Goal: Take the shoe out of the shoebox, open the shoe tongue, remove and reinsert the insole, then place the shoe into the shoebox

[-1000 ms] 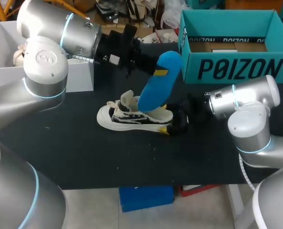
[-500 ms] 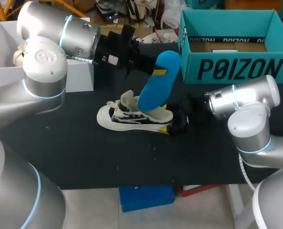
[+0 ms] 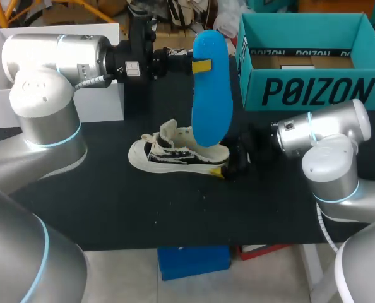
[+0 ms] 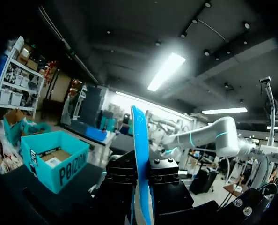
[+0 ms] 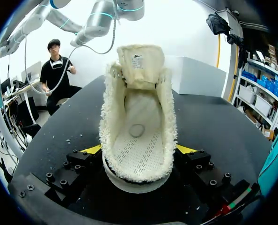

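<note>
A blue insole [image 3: 211,95] hangs upright over the shoe, my left gripper [image 3: 201,65] shut on its upper end. In the left wrist view the insole [image 4: 140,140] stands edge-on between the black jaws. The cream and black shoe [image 3: 168,151] sits on the black table [image 3: 112,202], toe toward my left arm, tongue pulled up. My right gripper [image 3: 233,161] clamps the heel from both sides. In the right wrist view the shoe [image 5: 139,126] shows its fleecy inside without an insole, one yellow fingertip [image 5: 91,150] on each flank of the heel.
The teal shoebox [image 3: 314,91] stands open at the back right, also visible past the insole in the left wrist view [image 4: 59,164]. A white box [image 3: 102,101] sits at the back left beside my left arm.
My left arm has raised the insole and swung it from leaning over the shoe to standing upright. The shoe and right arm have stayed put.
</note>
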`<state>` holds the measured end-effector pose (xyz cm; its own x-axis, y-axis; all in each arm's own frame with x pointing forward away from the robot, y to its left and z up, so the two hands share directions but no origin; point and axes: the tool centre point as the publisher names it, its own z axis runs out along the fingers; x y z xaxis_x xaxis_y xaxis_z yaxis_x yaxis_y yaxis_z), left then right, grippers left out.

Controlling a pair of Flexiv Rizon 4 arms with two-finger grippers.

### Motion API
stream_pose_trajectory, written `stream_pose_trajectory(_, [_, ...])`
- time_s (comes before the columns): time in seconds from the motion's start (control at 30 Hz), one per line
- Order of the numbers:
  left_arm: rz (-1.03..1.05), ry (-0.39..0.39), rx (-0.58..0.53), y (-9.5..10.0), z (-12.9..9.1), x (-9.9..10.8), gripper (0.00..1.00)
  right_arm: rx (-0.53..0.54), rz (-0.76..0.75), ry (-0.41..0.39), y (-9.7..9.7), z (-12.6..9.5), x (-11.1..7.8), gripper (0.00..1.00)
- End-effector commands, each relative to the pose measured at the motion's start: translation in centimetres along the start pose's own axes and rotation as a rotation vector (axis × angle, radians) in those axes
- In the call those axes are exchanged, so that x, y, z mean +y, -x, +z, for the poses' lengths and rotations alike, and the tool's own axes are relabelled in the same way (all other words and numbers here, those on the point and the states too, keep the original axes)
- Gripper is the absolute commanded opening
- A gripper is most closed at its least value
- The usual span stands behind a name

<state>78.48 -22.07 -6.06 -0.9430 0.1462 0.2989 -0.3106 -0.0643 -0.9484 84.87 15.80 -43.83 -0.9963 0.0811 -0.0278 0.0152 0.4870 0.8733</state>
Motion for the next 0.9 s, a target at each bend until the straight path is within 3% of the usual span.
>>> stream_pose_trajectory(0.03, [-0.013,-0.055,0.003,-1.8,0.1,-1.4,0.0,0.001,0.002,-0.002,0.2,0.2,-0.2,0.0])
stream_pose_trajectory(0.6, [0.054,-0.049,0.047,-6.6,0.7,-6.4,0.0,0.001,0.002,-0.002,0.2,0.2,-0.2,0.0])
stream_pose_trajectory(0.9, [0.051,-0.036,0.057,-7.1,0.8,-6.7,0.0,0.001,0.002,-0.002,0.2,0.2,-0.2,0.0])
